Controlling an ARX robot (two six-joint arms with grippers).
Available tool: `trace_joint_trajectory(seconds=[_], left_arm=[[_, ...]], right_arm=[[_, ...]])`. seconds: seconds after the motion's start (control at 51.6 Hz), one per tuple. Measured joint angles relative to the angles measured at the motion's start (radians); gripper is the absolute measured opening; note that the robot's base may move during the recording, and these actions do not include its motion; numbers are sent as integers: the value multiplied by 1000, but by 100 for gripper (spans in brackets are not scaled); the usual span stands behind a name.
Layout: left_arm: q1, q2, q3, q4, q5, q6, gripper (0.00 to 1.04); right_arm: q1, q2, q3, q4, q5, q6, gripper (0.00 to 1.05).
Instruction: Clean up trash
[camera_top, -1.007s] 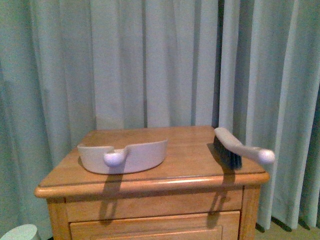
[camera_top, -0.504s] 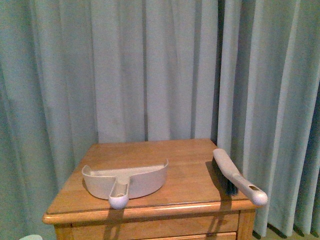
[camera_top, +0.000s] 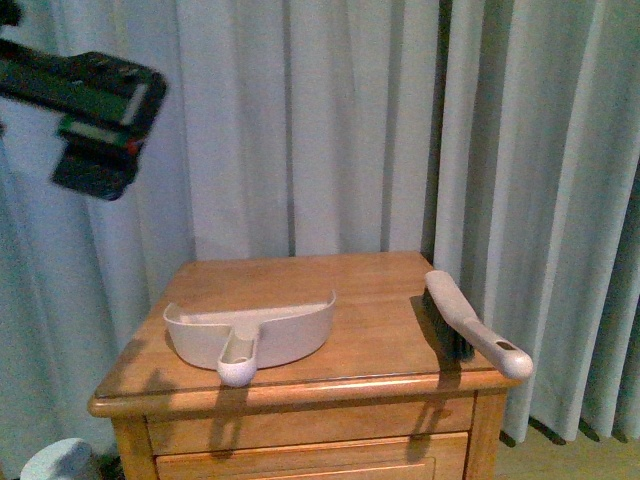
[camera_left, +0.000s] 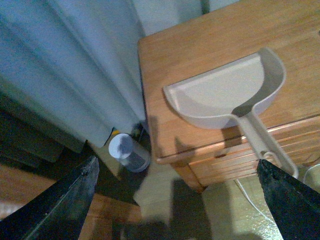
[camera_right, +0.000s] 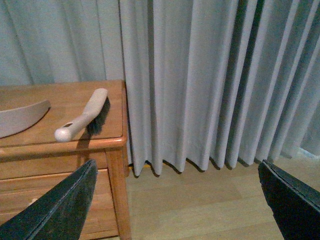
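Both pincers released: left gripper (camera_left: 177, 167) and right gripper (camera_right: 177, 167) spread wide, holding nothing | trash: we find no white wad in any view | risk: handles of smooth beige plastic dustpan (camera_top: 285, 335) and dark-bristled brush (camera_top: 455, 315) overhang glossy wooden table (camera_top: 370, 295) edge; a nudge could tip them off

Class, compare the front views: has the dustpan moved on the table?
No. The dustpan keeps its place, handle overhanging the front edge of the table; only the camera shifted.
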Motion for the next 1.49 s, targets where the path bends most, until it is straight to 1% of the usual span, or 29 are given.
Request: trace_joint_trajectory(seconds=[0.136,0.213,0.291,0.484,0.659,0.872,1.491], left_arm=[[-74,158,143,-38,-49,-49,97],[-105,267,200,-60,-54,-92,97],[-118,328,217,-63,-69,-102,97],[-140,456,263,-99,-65,-164,97],[-137,564,349,-124,-43,-237,97],[-107,661,389,-129,-43,-260,97],[-89,753,407,-98,-20,-296,97]], right_arm=[[0,0,0,0,0,0,97],[0,0,0,0,0,0,97],[0,0,0,0,0,0,97],[0,0,0,0,0,0,97],[0,0,0,0,0,0,97],[0,0,0,0,0,0,97],[0,0,0,0,0,0,97]])
